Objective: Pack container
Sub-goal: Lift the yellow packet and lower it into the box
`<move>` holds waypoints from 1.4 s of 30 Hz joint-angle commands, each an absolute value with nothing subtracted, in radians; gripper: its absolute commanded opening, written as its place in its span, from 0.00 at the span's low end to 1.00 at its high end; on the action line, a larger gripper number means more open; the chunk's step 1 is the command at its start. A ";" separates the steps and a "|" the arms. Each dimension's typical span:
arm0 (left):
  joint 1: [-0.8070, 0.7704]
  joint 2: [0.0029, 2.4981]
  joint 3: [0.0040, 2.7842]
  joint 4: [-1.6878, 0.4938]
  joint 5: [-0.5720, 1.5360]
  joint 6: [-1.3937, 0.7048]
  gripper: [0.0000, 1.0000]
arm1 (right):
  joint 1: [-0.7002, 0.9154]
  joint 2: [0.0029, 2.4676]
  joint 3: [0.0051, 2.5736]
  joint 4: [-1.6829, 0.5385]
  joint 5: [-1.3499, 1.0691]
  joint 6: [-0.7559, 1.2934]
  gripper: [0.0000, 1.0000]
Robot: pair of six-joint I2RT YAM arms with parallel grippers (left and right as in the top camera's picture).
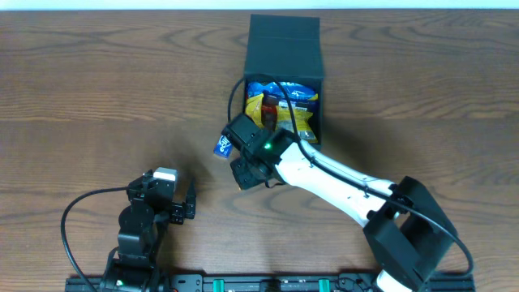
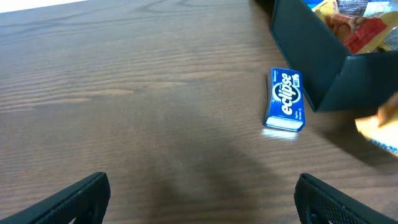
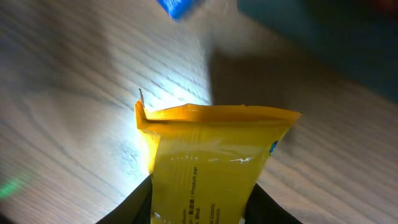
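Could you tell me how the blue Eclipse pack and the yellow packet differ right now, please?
The Eclipse pack is a flat blue box; the yellow packet is a soft pouch with a crimped top. The Eclipse pack lies on the table beside the container; the yellow packet is held in the right tool. Both are outside the container.

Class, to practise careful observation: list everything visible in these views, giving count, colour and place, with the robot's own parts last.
table: one, brown wood grain, under everything
container: one, dark teal-black, far centre, open
snack packets: several, blue, yellow, red, inside container; exact count unclear
gum pack: one, blue, on table beside container's near left corner
yellow packet: one, yellow, between right fingers
left fingers: two, black, spread open, empty, near left
right fingers: two, black, closed on yellow packet, near container's front
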State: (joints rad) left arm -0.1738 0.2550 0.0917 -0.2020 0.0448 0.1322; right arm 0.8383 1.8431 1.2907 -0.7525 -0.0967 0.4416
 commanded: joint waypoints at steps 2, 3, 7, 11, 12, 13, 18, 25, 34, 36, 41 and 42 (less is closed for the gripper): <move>-0.170 0.247 0.062 -0.210 0.033 0.142 0.95 | 0.846 1.822 1.374 -0.776 -0.050 0.446 0.34; -0.170 0.247 0.062 -0.210 0.033 0.142 0.95 | 0.846 1.818 1.390 -0.780 -0.049 0.439 0.34; -0.170 0.247 0.062 -0.210 0.033 0.142 0.95 | 0.843 1.804 1.436 -0.779 -0.006 0.437 0.34; -0.170 0.247 0.062 -0.210 0.033 0.142 0.95 | 0.834 1.803 1.471 -0.780 0.039 0.437 0.37; -0.170 0.247 0.062 -0.210 0.033 0.142 0.95 | 0.830 1.803 1.479 -0.780 0.045 0.437 0.36; -0.170 0.247 0.062 -0.210 0.033 0.142 0.95 | 0.824 1.803 1.488 -0.780 0.054 0.437 0.36; -0.170 0.247 0.062 -0.210 0.033 0.142 0.95 | 0.778 1.803 1.507 -0.781 0.075 0.441 0.34; -0.170 0.247 0.062 -0.210 0.033 0.142 0.95 | 0.706 1.803 1.506 -0.801 0.131 0.457 0.33; -0.170 0.247 0.062 -0.210 0.033 0.142 0.95 | 0.632 1.803 1.505 -0.805 0.167 0.593 0.34; -0.170 0.247 0.062 -0.210 0.033 0.142 0.95 | 0.627 1.811 1.505 -0.810 0.168 0.614 0.33; -0.170 0.247 0.062 -0.210 0.033 0.142 0.95 | 0.627 1.851 1.504 -0.813 0.169 0.659 0.31; -0.170 0.247 0.062 -0.210 0.033 0.142 0.96 | 0.627 1.855 1.504 -0.813 0.169 0.669 0.31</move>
